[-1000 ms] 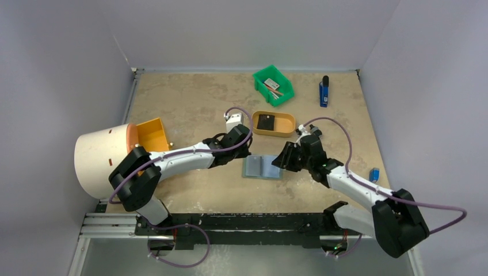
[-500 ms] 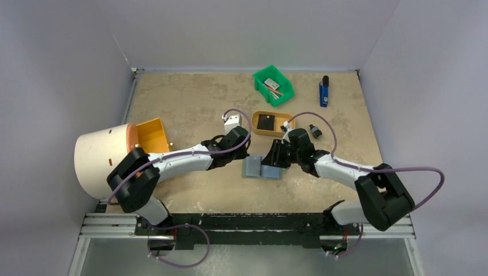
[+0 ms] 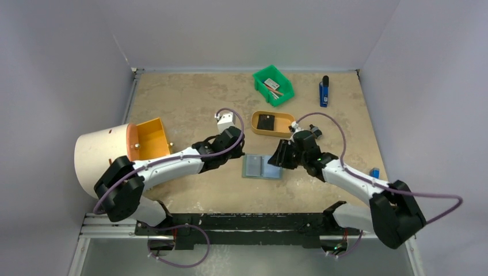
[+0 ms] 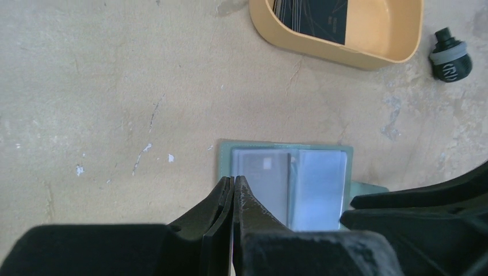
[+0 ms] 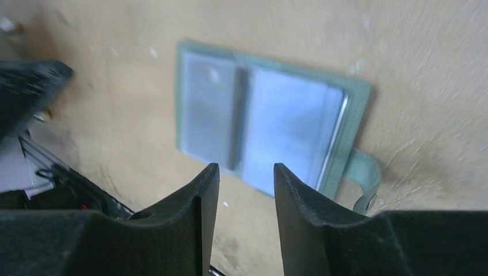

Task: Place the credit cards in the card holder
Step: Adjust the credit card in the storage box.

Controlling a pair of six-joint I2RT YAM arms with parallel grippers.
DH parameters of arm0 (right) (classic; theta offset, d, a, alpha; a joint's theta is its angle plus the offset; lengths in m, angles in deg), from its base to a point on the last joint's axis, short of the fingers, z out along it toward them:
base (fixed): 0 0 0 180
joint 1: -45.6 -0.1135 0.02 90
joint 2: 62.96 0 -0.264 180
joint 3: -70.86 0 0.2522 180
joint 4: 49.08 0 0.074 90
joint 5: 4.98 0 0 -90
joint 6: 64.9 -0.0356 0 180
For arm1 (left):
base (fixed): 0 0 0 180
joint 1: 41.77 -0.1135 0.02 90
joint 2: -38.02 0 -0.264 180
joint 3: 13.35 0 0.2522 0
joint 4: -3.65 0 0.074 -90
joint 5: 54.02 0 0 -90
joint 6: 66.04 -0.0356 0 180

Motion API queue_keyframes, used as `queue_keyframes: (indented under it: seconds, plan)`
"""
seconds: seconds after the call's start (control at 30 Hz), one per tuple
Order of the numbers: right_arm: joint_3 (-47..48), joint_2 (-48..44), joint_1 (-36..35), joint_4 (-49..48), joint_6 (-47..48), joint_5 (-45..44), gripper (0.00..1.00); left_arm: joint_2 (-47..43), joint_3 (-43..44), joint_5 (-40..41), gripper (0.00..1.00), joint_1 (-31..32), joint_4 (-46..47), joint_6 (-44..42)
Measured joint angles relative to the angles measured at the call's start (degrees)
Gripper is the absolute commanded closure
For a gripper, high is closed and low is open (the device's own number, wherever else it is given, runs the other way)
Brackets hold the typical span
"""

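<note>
Card holder [image 3: 262, 166] lies open, long axis across worktop [image 3: 190, 103]. Left gripper [image 4: 234, 181] clenched; right gripper [image 5: 246, 172] released. Credit card [image 4: 313, 11] partly cropped.

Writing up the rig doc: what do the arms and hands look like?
Left arm and right arm: white link shells, black joint housings, purple cable looping along each. Left hand and right hand: matte black, two tapered fingers. No markings that I can make out.

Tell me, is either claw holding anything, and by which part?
Nothing is held. The left claw is shut on nothing, tips by the edge of the open card holder; the right claw hangs open and empty over it.
</note>
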Motion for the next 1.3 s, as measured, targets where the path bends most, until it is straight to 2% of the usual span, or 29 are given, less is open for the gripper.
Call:
queue_keyframes:
  seconds: [0.13,0.23,0.37,0.5,0.6,0.7,0.87,1.1,1.3]
  plan:
    - [6.9,-5.7,0.0,4.2,2.3,-6.0,0.52,-4.2,0.0,1.5,1.00,0.0,-1.2,0.0]
    - [14.0,-5.7,0.8,4.1,4.3,-11.3,0.53,-8.0,-0.1,2.8,1.00,0.0,-1.5,-0.2]
    - [22.4,0.7,7.0,2.4,4.7,-10.9,0.51,-12.6,-0.9,4.6,1.00,0.0,-1.4,-0.6]
    - [27.5,12.6,11.3,-0.2,4.1,-9.1,0.48,-14.5,-3.1,5.5,0.97,0.0,-1.0,-0.5]
    - [29.4,20.4,11.6,-0.9,3.4,-7.8,0.42,-15.3,-5.7,5.2,0.85,0.0,-0.3,-0.2]
    - [30.1,25.2,11.6,-0.9,2.8,-6.9,0.40,-16.1,-8.0,4.9,0.74,0.0,-0.2,0.0]
    - [33.5,30.8,11.6,-1.2,2.1,-7.0,0.38,-17.0,-8.7,4.9,0.62,0.0,0.3,0.0]
    - [35.0,34.7,11.6,-2.3,0.5,-7.5,0.37,-17.1,-8.7,4.9,0.61,0.0,0.7,0.0]
    - [35.7,37.5,11.6,-2.6,0.0,-7.3,0.43,-17.1,-8.7,4.9,0.61,0.0,0.7,0.0]
